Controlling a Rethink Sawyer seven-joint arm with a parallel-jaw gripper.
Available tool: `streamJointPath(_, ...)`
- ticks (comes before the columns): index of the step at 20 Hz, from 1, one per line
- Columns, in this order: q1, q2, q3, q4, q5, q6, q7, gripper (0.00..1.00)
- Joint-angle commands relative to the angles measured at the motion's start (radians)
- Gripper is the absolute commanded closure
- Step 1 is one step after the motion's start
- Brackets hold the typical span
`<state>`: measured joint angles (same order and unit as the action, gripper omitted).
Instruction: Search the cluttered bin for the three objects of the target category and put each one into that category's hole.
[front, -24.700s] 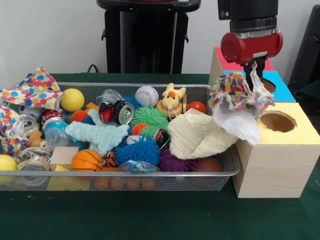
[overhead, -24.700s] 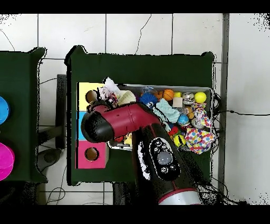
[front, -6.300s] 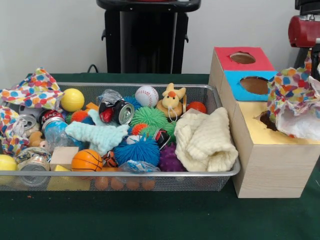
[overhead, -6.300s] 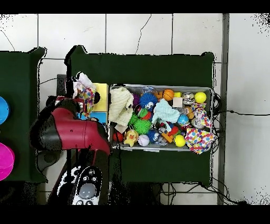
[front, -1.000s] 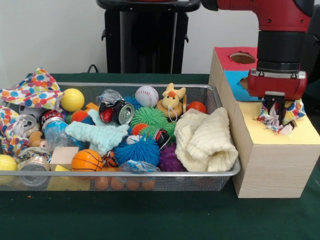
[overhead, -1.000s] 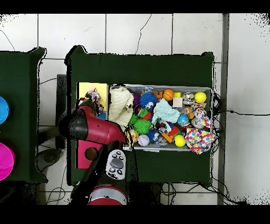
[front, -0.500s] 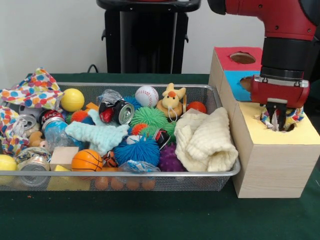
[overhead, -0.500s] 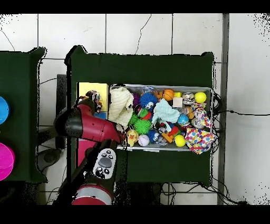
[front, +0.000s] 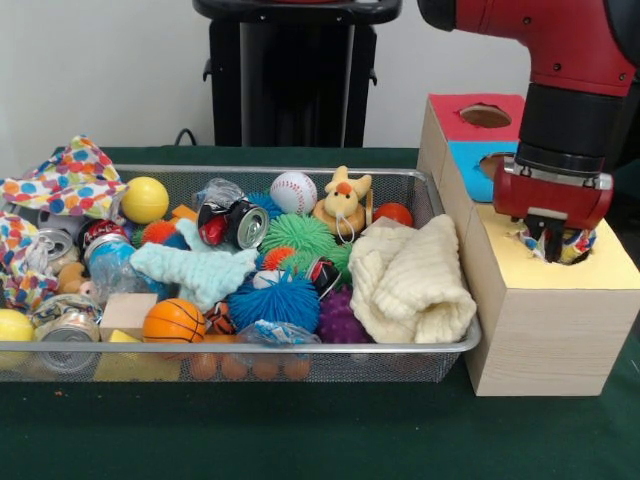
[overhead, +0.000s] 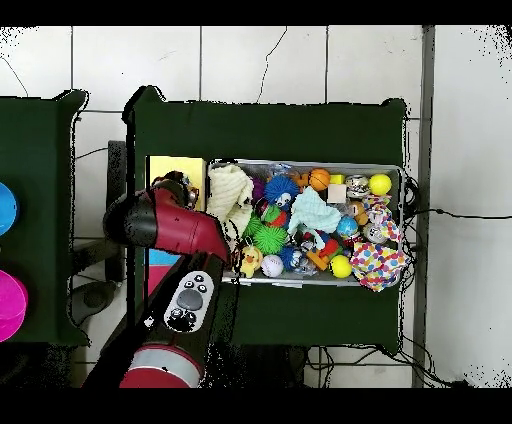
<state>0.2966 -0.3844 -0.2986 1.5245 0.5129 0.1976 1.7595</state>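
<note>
Green cloth covers the desk (front: 300, 430). From the front, the end effector (front: 552, 245) pushes a spotted cloth (front: 572, 243) into the yellow box's hole (front: 560, 252) at right; its opening I cannot tell. Overhead, the arm (overhead: 170, 225) hides it. Soft, light fabric; pinch a bunched fold.

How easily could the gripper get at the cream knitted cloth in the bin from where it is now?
Probably easily. The cream knitted cloth lies on top of the pile at the bin's end beside the yellow box, nothing covering it. The gripper is down in that box's hole with the polka-dot cloth, so it must lift out first.
</note>
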Motion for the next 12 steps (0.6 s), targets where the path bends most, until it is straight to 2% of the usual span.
streamJointPath(1,-0.091,0.030,0.072,-0.052,-0.041,0.038,0.115,1.00)
streamJointPath(2,-0.126,0.015,0.132,-0.036,-0.054,-0.016,0.095,1.00)
streamJointPath(4,-0.147,0.007,0.168,-0.032,-0.076,-0.064,0.088,1.00)
streamJointPath(8,-0.160,-0.002,0.190,-0.033,-0.145,-0.154,0.085,1.00)
streamJointPath(12,-0.150,0.010,0.179,-0.037,-0.146,-0.141,0.119,1.00)
